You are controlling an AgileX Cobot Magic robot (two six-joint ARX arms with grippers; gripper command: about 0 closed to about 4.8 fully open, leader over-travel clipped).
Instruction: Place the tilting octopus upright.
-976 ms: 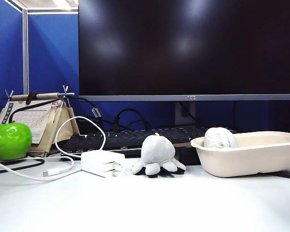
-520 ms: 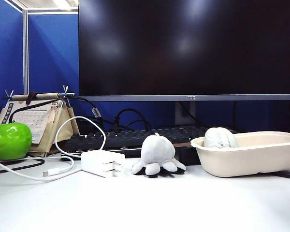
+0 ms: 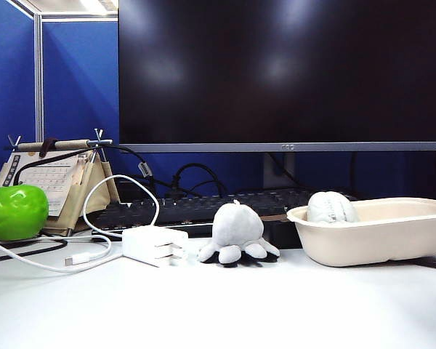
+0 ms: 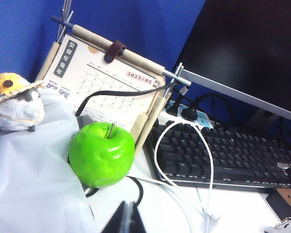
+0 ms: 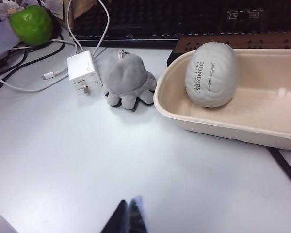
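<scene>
**A:** Nothing had moved since the frame a second before; octopus, charger and tray sat exactly as they had, and neither arm showed in the exterior view. What did the left side look like?

**B:** The left gripper (image 4: 127,219) had its fingers pressed together on nothing. Ahead of it lay the green apple (image 4: 102,154), the desk calendar (image 4: 106,87) behind that, and the keyboard (image 4: 223,158) off to the side. Only a grey scrap at the frame's corner could have been the toy; too little showed to say.

**A:** And the octopus itself?

**B:** It (image 3: 237,234) sat on the white table (image 3: 218,305), just beside the white charger (image 3: 154,245) and near the beige tray (image 3: 370,240) holding the brain-shaped stress ball (image 3: 330,207). From the right gripper (image 5: 126,216), nearly closed, the toy (image 5: 128,80) lay well ahead and slightly toward the charger side, in clear view.

**A:** Its axis?

**B:** Head up on its tentacles, leaning slightly toward the charger. I judged the right arm the likelier one to reach it, since only its camera framed the toy whole.
</scene>
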